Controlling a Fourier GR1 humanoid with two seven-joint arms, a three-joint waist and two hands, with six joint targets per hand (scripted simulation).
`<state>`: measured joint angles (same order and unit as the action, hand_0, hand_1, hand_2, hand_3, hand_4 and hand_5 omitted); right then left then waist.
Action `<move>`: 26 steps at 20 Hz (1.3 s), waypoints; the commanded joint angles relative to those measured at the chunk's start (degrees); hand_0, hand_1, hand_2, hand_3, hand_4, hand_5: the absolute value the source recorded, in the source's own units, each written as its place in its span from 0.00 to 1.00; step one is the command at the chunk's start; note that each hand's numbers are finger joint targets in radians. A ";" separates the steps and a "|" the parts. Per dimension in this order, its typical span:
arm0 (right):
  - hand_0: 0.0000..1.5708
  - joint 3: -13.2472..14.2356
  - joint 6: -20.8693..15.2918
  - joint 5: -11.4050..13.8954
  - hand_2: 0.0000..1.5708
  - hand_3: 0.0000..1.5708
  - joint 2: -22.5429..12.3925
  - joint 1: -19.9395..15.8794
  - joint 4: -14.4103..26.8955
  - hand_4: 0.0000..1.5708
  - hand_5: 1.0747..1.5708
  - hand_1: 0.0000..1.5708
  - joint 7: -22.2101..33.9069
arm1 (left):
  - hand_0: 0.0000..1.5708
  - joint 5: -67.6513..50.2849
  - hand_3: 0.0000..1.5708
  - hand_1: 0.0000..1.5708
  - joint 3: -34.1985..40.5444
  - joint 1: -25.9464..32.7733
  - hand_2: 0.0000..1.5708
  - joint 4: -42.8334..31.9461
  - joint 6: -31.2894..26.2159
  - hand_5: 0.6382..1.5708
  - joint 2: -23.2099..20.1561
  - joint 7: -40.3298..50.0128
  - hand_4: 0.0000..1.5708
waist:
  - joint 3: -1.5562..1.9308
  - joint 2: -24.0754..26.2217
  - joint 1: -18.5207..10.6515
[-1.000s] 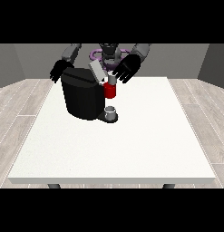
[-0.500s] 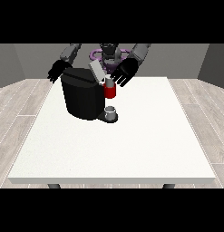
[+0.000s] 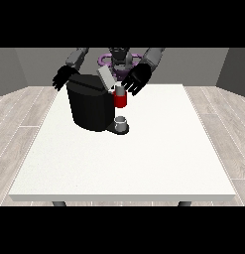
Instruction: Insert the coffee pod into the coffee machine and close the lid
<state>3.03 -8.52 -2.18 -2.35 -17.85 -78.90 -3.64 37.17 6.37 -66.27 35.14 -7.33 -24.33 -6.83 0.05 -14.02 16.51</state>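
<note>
one black coffee machine stands on the white table, towards the far left part of it, with its grey lid tilted up and open. at its front sits a red brew head, and a small whitish piece at the top of that may be the coffee pod (too small to be sure). below, one grey cup rests on the machine's drip base; whether anything is in it cannot be told. the hand at the view's right hovers just beside the lid and red part, fingers spread, holding nothing visible. the hand at the view's left hangs behind the machine's far corner, fingers splayed.
</note>
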 commanded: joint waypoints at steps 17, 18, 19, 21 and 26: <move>0.00 -0.80 -0.63 0.45 0.00 0.00 0.09 0.04 -2.32 0.26 1.00 0.00 1.53 | 0.68 1.67 0.60 0.68 0.43 -0.55 0.71 -1.47 -1.42 1.00 -1.87 -1.30 0.24 | -0.06 -0.99 0.79; 0.00 -0.77 -0.14 0.12 0.00 0.00 0.73 1.40 -1.03 0.28 1.00 0.00 -0.89 | 0.67 2.68 0.61 0.67 -0.83 1.04 0.71 -0.61 1.39 1.00 1.32 -0.40 0.23 | -0.04 -0.80 0.59; 0.00 2.81 -1.26 -0.83 0.00 0.00 -1.03 -2.53 1.50 0.28 1.00 0.00 -0.58 | 0.67 2.58 0.61 0.67 -0.91 -0.53 0.72 0.75 0.34 1.00 0.42 -1.25 0.23 | -0.04 -2.03 -1.88; 0.00 0.42 -0.91 0.03 0.00 0.00 0.40 1.49 -0.01 0.28 1.00 0.00 -1.23 | 0.68 2.37 0.62 0.68 -0.36 0.12 0.72 -0.34 -0.69 1.00 -0.58 -1.64 0.23 | -0.04 -0.60 -0.32; 0.00 -1.12 -0.39 0.12 0.00 0.00 0.84 1.77 -1.37 0.29 1.00 0.00 -0.45 | 0.36 4.78 0.41 0.36 -2.40 -0.06 0.52 -1.18 -2.32 1.00 -1.87 -2.28 0.15 | -0.04 -0.28 1.00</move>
<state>3.25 -9.57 -2.21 -2.31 -17.85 -79.33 -3.25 40.10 5.40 -66.46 34.83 -8.58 -25.23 -9.03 0.04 -14.52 15.99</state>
